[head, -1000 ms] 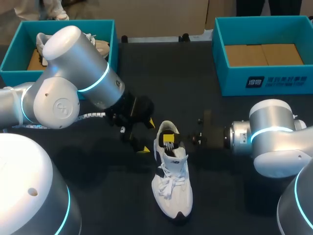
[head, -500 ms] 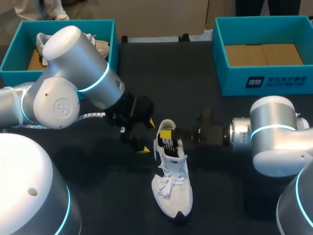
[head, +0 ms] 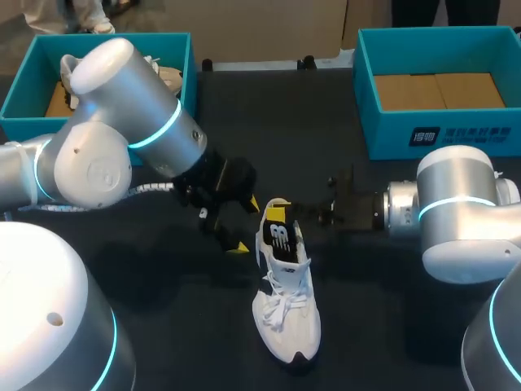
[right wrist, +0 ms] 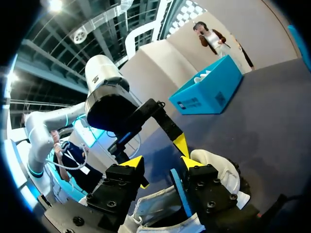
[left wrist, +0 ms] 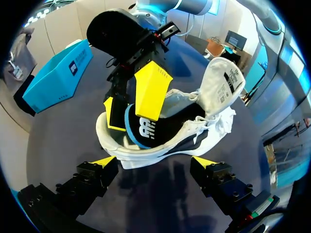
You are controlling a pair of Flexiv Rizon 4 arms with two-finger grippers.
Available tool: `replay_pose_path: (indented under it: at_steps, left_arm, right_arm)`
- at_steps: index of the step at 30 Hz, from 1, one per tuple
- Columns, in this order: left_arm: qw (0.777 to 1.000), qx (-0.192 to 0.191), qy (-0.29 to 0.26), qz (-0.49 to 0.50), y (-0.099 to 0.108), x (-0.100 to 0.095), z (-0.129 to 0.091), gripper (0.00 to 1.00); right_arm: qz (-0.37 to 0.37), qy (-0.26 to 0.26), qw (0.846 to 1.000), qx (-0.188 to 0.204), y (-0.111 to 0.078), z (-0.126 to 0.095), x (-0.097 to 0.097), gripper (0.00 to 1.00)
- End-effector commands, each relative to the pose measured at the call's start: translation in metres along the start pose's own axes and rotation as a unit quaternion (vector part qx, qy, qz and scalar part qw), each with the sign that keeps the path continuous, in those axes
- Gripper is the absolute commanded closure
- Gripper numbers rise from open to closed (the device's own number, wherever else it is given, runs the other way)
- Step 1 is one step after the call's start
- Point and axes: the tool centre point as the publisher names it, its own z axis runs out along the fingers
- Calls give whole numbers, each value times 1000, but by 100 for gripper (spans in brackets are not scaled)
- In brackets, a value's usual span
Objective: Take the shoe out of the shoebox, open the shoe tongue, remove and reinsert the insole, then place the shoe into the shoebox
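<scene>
Between the right jaws, at the heel opening of the shoe, stands the insole. The right jaws are part open around it, one yellow fingertip flat against its black face and the other behind it. The insole is black with a blue edge, tilted, partly out of the shoe, and carries a white logo. Behind these jaws the right arm comes in from the right, its wrist level above the tabletop and pointing at the heel.

The left jaws are spread wide and hold nothing. They sit just beside the heel, apart from it. The left arm comes in from the left with its elbow bent and its wrist slanting down toward the shoe.

The shoe is white and upright on its sole on the tabletop, toe toward the near edge. Its tongue is pulled away from the opening, showing a label whose print is too small to read.

At the far right stands a teal shoebox with dark print on its front wall. At the far left a second teal box holds another white shoe.
</scene>
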Motion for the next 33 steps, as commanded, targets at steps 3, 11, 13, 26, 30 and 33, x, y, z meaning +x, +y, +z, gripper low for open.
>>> replay_pose_path:
  at_steps: [3, 11, 13, 26, 30, 33]
  left_arm:
    - [999, -5, 45, 23, 9, -3, -40, 0]
    - [997, -43, 52, 30, 26, -6, -71, 0]
    - [997, -56, 53, 31, 30, -7, -74, 0]
    - [997, -71, 41, 10, 50, -24, -104, 0]
    - [997, -73, 33, -2, 55, -30, -115, 0]
    - [997, -71, 30, -7, 60, -35, -123, 0]
  right_arm:
    - [5, 5, 1000, 24, 7, -17, 4, 55]
    - [32, 8, 996, 82, 22, -39, 4, 55]
    - [39, 0, 995, 95, 28, -46, 1, 54]
    - [132, -12, 965, 226, 61, -72, -35, 51]
    - [174, -15, 946, 273, 69, -78, -44, 51]
    - [192, -25, 936, 293, 73, -81, -48, 51]
